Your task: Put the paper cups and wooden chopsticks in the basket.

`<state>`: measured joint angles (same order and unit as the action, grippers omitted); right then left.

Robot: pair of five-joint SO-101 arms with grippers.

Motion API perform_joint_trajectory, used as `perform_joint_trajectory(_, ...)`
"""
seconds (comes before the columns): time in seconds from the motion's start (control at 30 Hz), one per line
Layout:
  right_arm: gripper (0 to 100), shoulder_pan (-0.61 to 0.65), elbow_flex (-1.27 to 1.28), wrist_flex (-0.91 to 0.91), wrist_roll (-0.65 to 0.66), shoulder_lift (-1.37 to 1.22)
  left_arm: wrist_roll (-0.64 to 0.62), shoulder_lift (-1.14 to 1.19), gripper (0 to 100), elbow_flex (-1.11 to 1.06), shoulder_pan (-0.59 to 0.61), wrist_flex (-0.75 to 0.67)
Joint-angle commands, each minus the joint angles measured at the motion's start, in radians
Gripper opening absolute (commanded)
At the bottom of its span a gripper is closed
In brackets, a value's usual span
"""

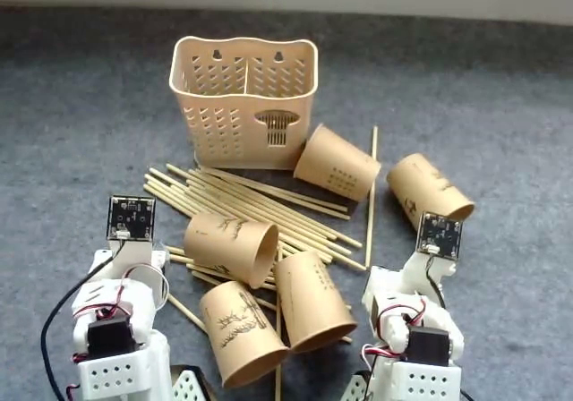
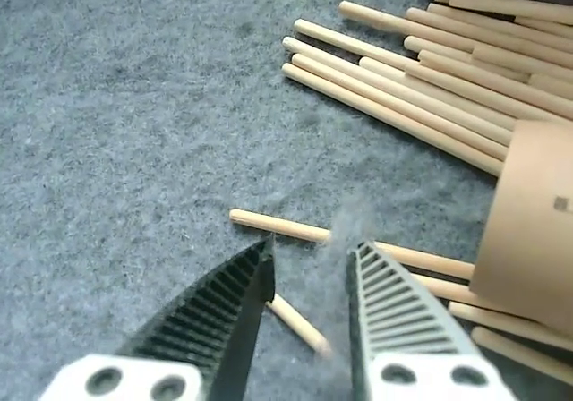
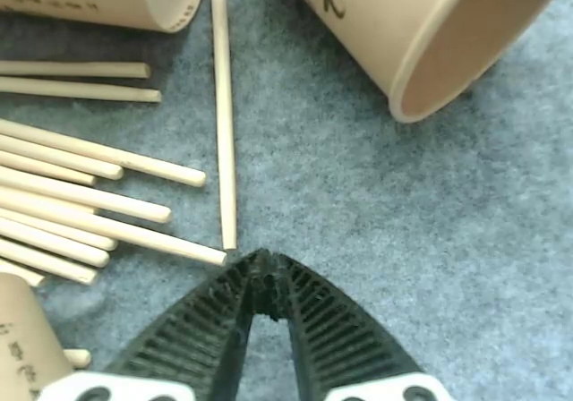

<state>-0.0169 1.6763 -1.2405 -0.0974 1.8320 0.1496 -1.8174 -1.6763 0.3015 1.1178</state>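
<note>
High view: basket (image 1: 242, 106) stands upright at the back of the grey carpet (image 1: 501, 97); all five paper cups lie on their sides outside it. Cup A (image 1: 336, 164) touches the basket's lower right side; cup B (image 1: 428, 191) lies further right, apart from A; cup C (image 1: 231, 244) rests on top of the chopsticks (image 1: 260, 206), which are fanned loosely across the carpet in front of the basket; cup D (image 1: 240, 332) and cup E (image 1: 312, 300) lie side by side nearest the arms. A lone chopstick (image 1: 372, 195) runs between cups A and B. The left arm (image 1: 116, 329) sits at the near left and the right arm (image 1: 412, 338) at the near right.

Left wrist view: left gripper (image 2: 312, 258) has its jaws apart and holds nothing; it is low over the carpet, with a chopstick end just beyond the tips and cup C close at one side.

Right wrist view: right gripper (image 3: 265, 271) has its jaws closed together, tips meeting, nothing between them; the tips are just beside the near end of the lone chopstick; cup B's mouth faces this gripper.
</note>
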Motion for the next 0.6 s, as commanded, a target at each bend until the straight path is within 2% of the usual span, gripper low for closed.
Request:
perform_joint_trajectory(0.0, 0.5, -0.008, 0.111, -0.010, -0.009, 0.005, 0.008, -0.007, 14, -0.015, 0.008, -0.021)
perform_joint_trajectory(0.23, 0.5, -0.019, 0.110, -0.010, -0.008, 0.005, 0.008, -0.007, 14, -0.015, 0.008, -0.021)
perform_joint_trajectory(0.33, 0.5, -0.097, 0.096, -0.007, -0.008, 0.005, 0.008, -0.007, 14, -0.016, 0.008, -0.021)
perform_joint_trajectory(0.43, 0.5, -0.246, 0.015, -0.001, -0.008, 0.005, 0.008, -0.007, 14, -0.016, 0.008, -0.021)
perform_joint_trajectory(0.57, 0.5, -0.272, -0.087, -0.007, -0.006, 0.005, 0.008, -0.007, 14, -0.016, 0.008, -0.021)
